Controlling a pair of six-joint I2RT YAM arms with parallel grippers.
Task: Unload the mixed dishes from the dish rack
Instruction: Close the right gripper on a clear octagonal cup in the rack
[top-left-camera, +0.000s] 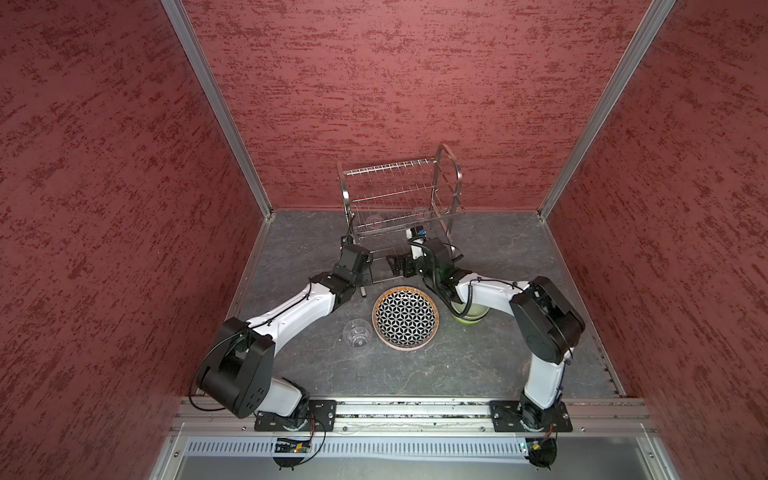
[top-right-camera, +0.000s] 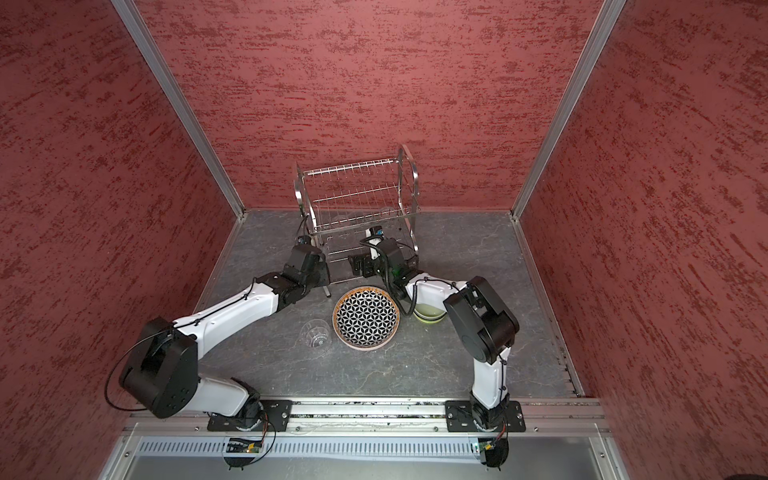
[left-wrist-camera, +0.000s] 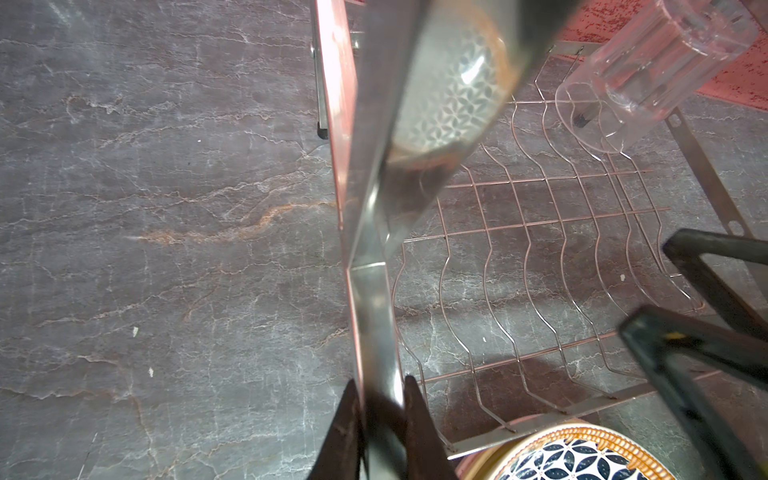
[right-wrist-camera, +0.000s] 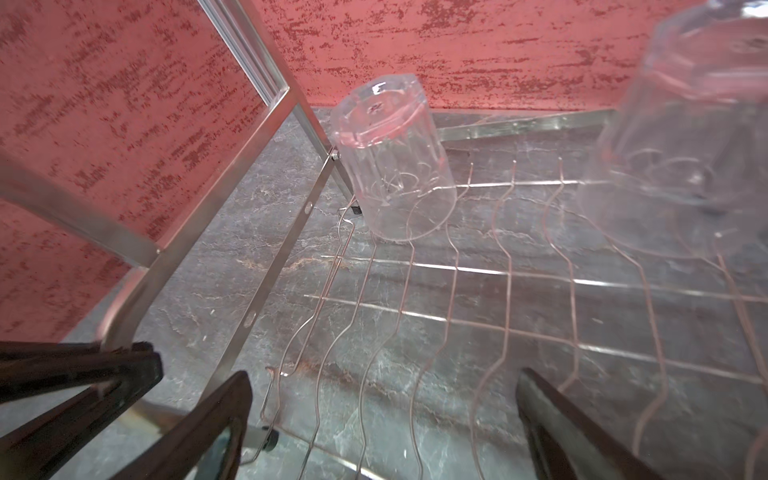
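Left end effector (left-wrist-camera: 381, 390) pinches the dish rack (left-wrist-camera: 370, 299) frame, bracing it. Your right end effector (right-wrist-camera: 382, 378) is spread wide inside the lower tier, where the nearer tumbler (right-wrist-camera: 685, 145) and farther tumbler (right-wrist-camera: 390, 162) stand inverted. Take the nearer one, I'd say: straddle it, close gently.

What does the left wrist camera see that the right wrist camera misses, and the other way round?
Only the left wrist view: the patterned plate. Only the right wrist view: two upside-down tumblers instead of one. Both: the lower wire shelf of the dish rack, the left pincer shut on its frame, and the open right pincer.
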